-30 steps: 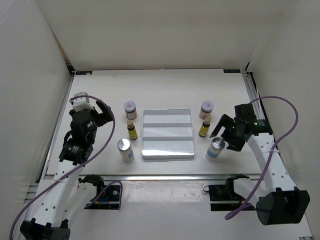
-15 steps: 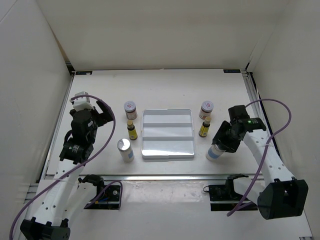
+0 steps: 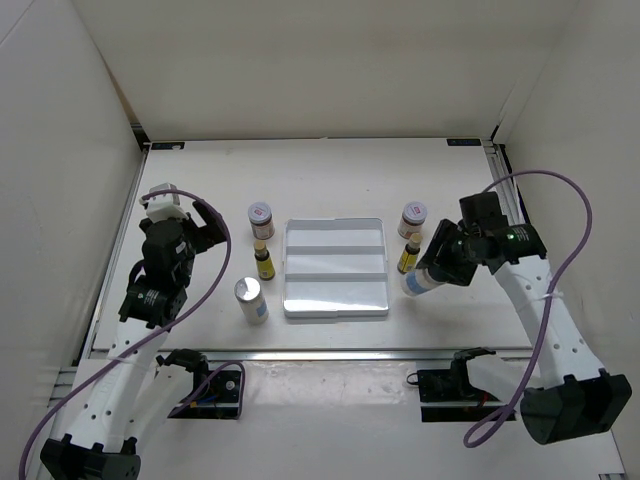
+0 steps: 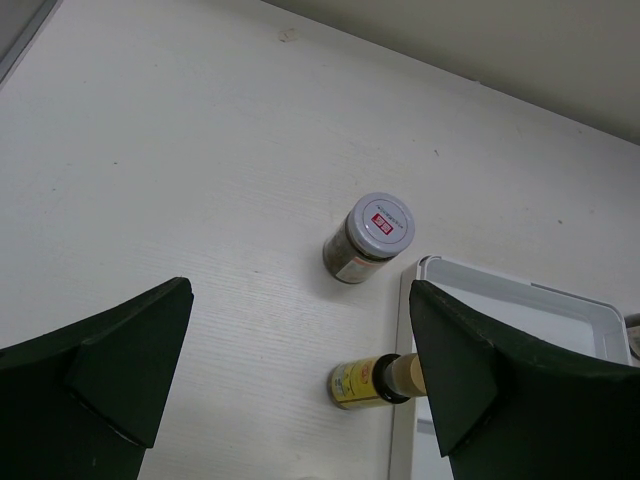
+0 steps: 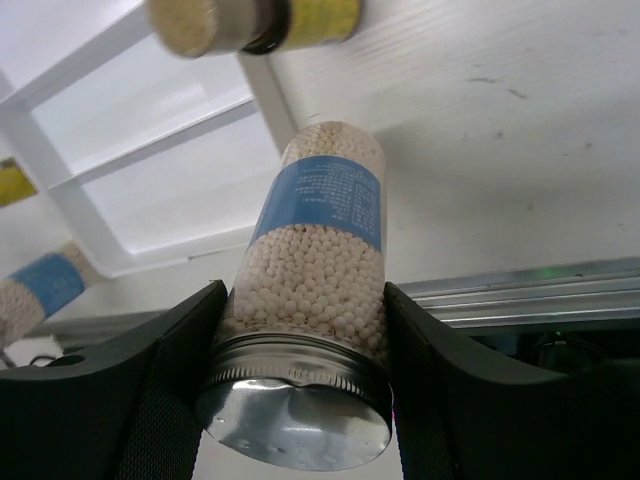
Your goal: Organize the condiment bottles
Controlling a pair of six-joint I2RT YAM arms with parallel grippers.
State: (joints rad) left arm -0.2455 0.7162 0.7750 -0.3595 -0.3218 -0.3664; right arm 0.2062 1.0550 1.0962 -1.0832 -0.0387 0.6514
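Top external: white walls box a white table bearing condiment bottles.

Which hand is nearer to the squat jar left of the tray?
Left. The left hand sits just left of the jar; the right hand is right of the tray.

2 squat jars, 2 slim yellow-labelled bottles, 2 silver-capped bottles, 1 tray.

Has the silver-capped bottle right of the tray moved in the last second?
Yes. The bottle, clamped in the right gripper, now tilts and sits nearer the right edge of the tray than before.
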